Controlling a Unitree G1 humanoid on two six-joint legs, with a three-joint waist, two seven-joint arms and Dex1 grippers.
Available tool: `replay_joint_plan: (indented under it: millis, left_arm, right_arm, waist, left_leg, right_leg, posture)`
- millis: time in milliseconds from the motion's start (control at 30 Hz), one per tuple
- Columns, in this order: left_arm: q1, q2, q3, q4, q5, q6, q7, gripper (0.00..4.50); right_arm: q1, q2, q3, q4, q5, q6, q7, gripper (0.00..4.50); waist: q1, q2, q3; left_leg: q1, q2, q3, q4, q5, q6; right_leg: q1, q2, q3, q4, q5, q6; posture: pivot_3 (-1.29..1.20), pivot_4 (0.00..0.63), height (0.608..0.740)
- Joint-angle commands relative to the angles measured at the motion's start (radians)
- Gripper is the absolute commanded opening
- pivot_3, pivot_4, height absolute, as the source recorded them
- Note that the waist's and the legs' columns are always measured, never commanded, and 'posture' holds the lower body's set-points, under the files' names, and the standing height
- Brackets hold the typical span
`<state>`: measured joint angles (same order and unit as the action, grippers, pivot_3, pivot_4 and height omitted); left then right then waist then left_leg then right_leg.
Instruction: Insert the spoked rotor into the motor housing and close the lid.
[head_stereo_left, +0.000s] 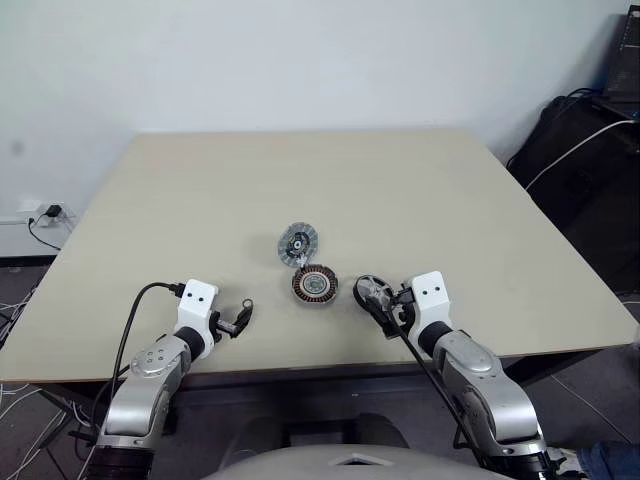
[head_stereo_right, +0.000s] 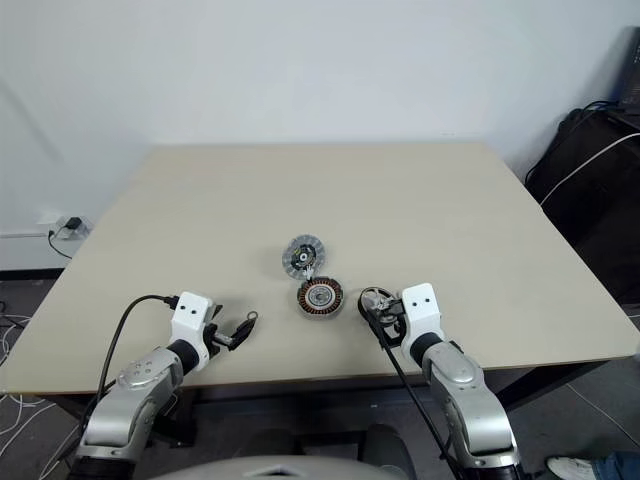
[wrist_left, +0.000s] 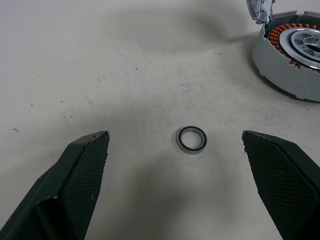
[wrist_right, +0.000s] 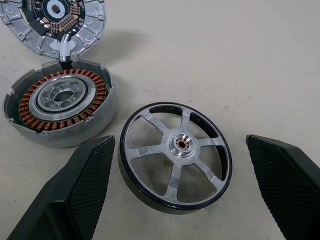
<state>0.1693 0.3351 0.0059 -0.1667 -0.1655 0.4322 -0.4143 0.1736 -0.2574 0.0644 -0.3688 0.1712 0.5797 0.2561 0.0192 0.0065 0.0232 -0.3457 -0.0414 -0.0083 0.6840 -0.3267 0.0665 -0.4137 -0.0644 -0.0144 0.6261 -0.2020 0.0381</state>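
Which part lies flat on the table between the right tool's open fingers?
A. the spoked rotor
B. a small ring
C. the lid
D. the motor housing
A: the right wrist view shows the spoked rotor lying flat between the right tool's spread fingers, with the motor housing and the lid apart from it.

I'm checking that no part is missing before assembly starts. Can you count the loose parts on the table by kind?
Spoked silver metal rotor with dark rim: 1
Round grey motor housing with copper-brown windings: 1
Ribbed silver disc lid with dark centre: 1
Small silver ring with dark inner band: 1
Total: 4
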Motion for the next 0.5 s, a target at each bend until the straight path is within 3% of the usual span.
replay_joint_plan:
  millis: [33, 500]
  left_arm:
    - [-0.011, -0.001, 0.0, -0.024, -0.001, -0.005, 0.003, 4.48]
    - [-0.034, -0.011, -0.017, 0.007, 0.01, -0.009, 0.009, 4.48]
  right_arm:
    - [-0.014, 0.004, -0.01, -0.021, -0.002, -0.006, -0.006, 4.46]
    - [-0.02, 0.012, -0.01, -0.013, -0.007, -0.009, -0.009, 4.46]
  waist:
    - [0.0, 0.0, 0.0]
    - [0.0, 0.0, 0.0]
  left_leg:
    - [0.0, 0.0, 0.0, 0.0, 0.0, 0.0]
    - [0.0, 0.0, 0.0, 0.0, 0.0, 0.0]
  right_leg:
    - [0.0, 0.0, 0.0, 0.0, 0.0, 0.0]
    - [0.0, 0.0, 0.0, 0.0, 0.0, 0.0]
  posture:
    - [0.0, 0.0, 0.74]
    - [0.0, 0.0, 0.74]
